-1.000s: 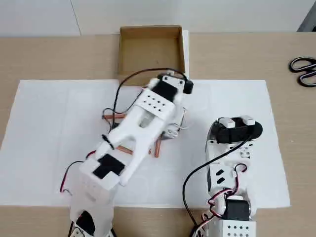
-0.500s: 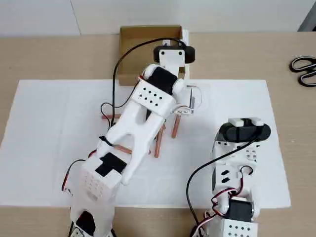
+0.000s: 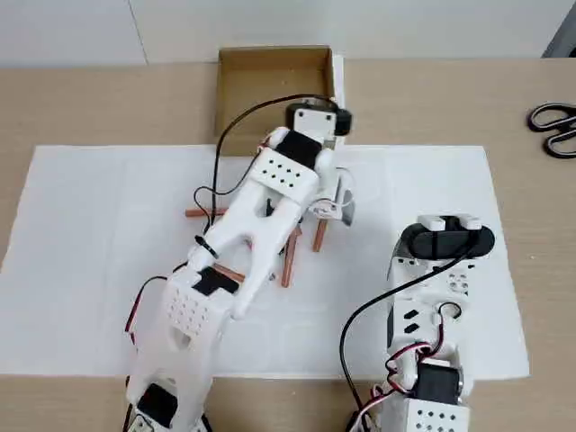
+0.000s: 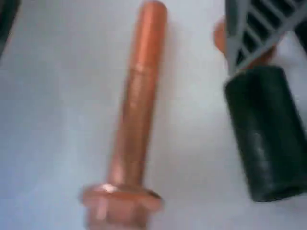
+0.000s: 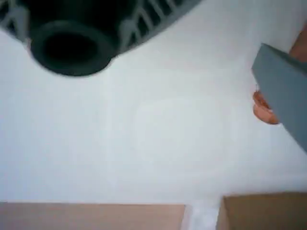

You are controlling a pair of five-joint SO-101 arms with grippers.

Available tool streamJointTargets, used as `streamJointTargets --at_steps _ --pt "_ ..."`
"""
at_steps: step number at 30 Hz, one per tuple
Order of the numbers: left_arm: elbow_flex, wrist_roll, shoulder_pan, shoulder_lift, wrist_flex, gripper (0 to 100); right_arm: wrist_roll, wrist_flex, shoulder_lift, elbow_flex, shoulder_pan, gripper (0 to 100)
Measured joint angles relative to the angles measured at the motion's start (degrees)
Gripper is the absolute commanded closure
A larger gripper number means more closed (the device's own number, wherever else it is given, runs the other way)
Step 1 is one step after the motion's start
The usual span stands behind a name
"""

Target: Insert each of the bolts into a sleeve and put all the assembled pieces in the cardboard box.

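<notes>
Paper [image 3: 108,225] covers the middle of the table [image 3: 90,99], and its far edge meets the near wall of the cardboard box [image 3: 273,90]. The left gripper [image 3: 339,205] hangs low over the sheet, near that wall's right corner. A strip of bare paper lies between it and the right arm [image 3: 432,297], which stands well apart toward the sheet's right edge. Scissors [image 3: 553,126] lie by the table's right edge.

Copper bolts [image 3: 290,259] lie on the paper beneath the left arm [image 3: 261,216]. The left wrist view shows a bolt [image 4: 136,110] with a smooth shank and a flanged head. Just beside it a second sleeve [image 4: 264,139], black and cylindrical, touches the left gripper; I cannot tell whether it is gripped. The right gripper [image 5: 76,19] is clamped on a black sleeve [image 5: 72,50], whose open bore faces the camera.
</notes>
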Motion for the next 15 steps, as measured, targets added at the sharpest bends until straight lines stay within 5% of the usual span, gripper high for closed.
streamJointTargets --at_steps 15 --pt "-15.38 -0.18 0.79 12.57 0.00 71 0.00 0.00 0.00 0.00 0.00 99.4"
